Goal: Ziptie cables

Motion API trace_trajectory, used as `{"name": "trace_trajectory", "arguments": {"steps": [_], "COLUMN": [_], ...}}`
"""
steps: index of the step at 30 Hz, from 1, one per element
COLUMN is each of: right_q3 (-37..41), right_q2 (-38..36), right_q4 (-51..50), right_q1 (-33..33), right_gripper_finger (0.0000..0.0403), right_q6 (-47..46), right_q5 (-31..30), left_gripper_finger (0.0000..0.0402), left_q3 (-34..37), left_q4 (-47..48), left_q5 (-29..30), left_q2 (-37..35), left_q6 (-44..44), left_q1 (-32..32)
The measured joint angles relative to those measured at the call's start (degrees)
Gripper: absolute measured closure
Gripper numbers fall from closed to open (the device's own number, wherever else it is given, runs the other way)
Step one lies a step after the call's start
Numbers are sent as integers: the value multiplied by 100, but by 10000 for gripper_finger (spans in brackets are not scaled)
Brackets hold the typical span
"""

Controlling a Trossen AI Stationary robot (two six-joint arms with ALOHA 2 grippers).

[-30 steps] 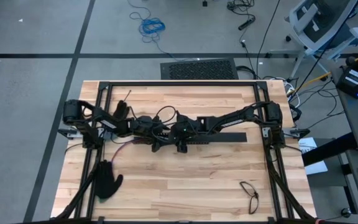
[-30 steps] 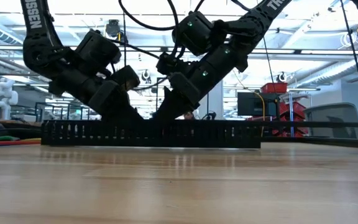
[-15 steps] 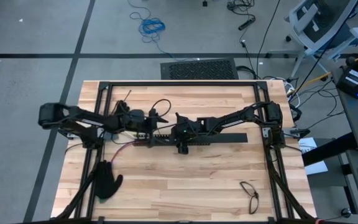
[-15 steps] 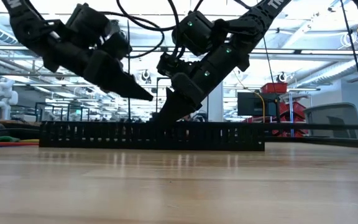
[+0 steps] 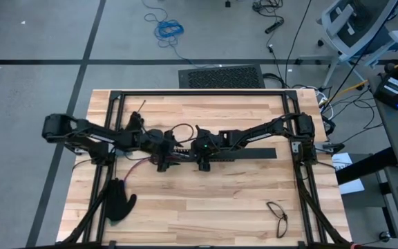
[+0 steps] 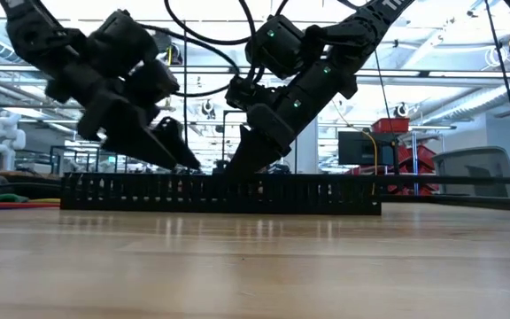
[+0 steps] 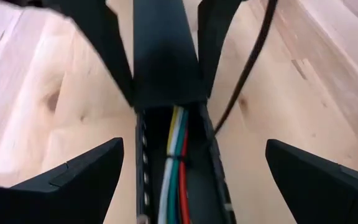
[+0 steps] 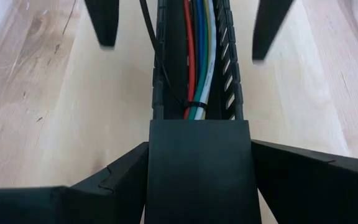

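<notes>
The cables point(image 8: 199, 56), red, blue, green, white and yellow, lie side by side inside a long black slotted bar point(image 5: 254, 153) at mid-table. A thin dark ziptie point(image 8: 194, 104) loops around them. A flat black cover point(image 8: 197, 174) tops the bar's right part. My right gripper point(image 8: 199, 144) is shut on that covered part. My left gripper point(image 7: 194, 146) hangs open just above the bar's uncovered left part point(image 6: 162, 151). Its fingers stand on either side of the bar and touch nothing. My right gripper pinches the black bar between its two fingers, on the two long sides at the cover's left end point(image 8: 157, 155). The fingers slant down from the table's right and lie along the bar. The bar rests flat on the table.
A black glove point(image 5: 119, 199) lies near the front left and a pair of glasses point(image 5: 277, 216) at the front right. Loose ends of wire point(image 5: 133, 168) trail left of the bar. Black frame rails point(image 5: 199, 93) border the table.
My left gripper has lifted off the bar and drawn back toward the table's left edge. It rolled as it went, tipped down again, and stayed open. My right gripper has kept its hold.
</notes>
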State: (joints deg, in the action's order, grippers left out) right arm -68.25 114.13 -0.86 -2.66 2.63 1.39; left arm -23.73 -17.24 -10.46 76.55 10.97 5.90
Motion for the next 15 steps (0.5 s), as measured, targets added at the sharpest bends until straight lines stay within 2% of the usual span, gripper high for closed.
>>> {"name": "trace_trajectory", "arguments": {"steps": [5,8,15], "right_q3": [9,11,17], "right_q2": [3,7,13], "right_q4": [-37,-37,-35], "right_q1": [0,0,0], "right_gripper_finger": [156,156,156], "right_q6": [0,2,2], "right_q5": [0,-2,-4], "left_gripper_finger": [15,15,15], "left_q3": [0,0,2], "left_q4": [-851,-858,-812], "left_q5": [-200,-440,-431], "left_q2": [671,750,759], "left_q6": [-39,-352,-679], "left_q1": [33,135,113]}}
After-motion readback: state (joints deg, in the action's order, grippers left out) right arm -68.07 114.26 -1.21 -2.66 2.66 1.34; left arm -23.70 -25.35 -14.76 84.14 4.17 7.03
